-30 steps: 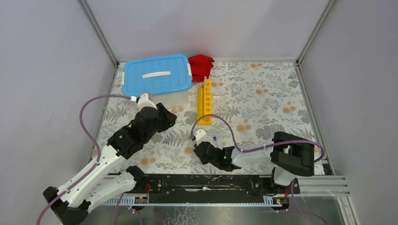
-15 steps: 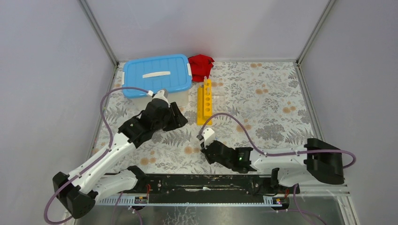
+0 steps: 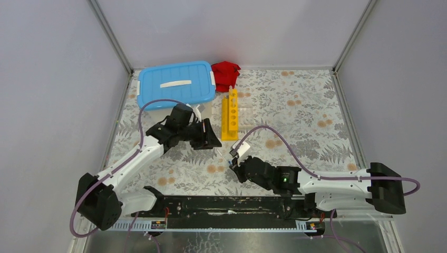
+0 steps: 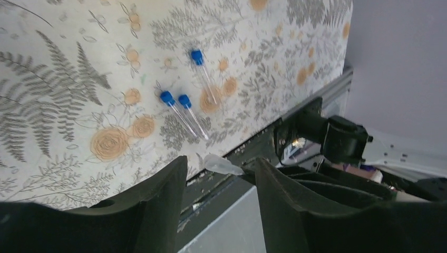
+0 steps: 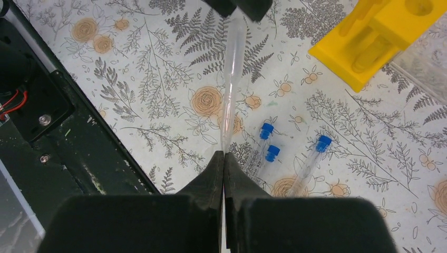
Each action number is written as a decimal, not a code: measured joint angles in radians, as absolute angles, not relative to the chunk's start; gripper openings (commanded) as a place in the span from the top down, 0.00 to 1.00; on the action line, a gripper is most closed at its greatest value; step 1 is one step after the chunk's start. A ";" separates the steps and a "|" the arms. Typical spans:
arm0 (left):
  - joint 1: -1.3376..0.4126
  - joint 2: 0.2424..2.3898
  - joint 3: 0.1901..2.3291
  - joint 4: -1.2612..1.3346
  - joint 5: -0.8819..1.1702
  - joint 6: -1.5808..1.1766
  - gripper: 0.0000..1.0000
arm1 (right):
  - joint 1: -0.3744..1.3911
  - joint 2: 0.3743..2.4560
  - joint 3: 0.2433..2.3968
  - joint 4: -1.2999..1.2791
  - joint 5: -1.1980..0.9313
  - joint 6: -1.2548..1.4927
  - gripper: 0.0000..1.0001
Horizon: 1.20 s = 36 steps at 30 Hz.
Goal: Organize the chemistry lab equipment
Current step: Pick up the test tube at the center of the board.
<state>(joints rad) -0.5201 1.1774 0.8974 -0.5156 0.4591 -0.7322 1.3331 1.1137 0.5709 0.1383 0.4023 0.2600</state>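
Clear long tube (image 5: 231,79) is aloft over the near-middle of the floral worktop (image 3: 305,121). Upper end sits btw the fingers of the L gripper (image 4: 220,161), jaws approx half apart and not clamped on it. Tube slants down to the R gripper (image 5: 224,155), jaws pressed fully together. Tube's lower end is pinched in the R fingertips. L wrist view: rounded bulb end of the tube shows btw the two black fingers. Flat on the worktop beside it, close to the near edge and the black rail (image 3: 221,203), lie 3 small blue-capped tubes (image 4: 205,79) (image 4: 181,117) (image 4: 195,118). Two are side by side, nearly touching; the third is a little apart. All have caps at the end nearer the rack. Yellow holed rack (image 3: 230,115) lies mid-worktop, long axis near-to-far, just R of the white blue-lidded tub (image 3: 176,84). Tub is in the far L corner w/ lid on. Red cloth (image 3: 225,74) is bunched at the far edge, by the tub's R end, beyond the rack's far end.
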 measured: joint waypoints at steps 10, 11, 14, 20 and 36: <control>-0.482 1.223 0.839 -0.436 0.656 -0.711 0.46 | 1.334 1.087 0.570 0.121 0.402 0.237 1.00; -0.481 1.225 0.836 -0.429 0.671 -0.707 0.47 | 1.334 1.087 0.570 0.120 0.402 0.235 1.00; -0.479 1.234 0.833 -0.414 0.706 -0.700 0.47 | 1.334 1.087 0.570 0.117 0.402 0.231 1.00; -0.475 1.251 0.831 -0.400 0.753 -0.678 0.48 | 1.335 1.089 0.571 0.117 0.400 0.226 1.00; -0.459 1.278 0.812 -0.376 0.817 -0.648 0.51 | 1.336 1.097 0.571 0.118 0.384 0.220 1.00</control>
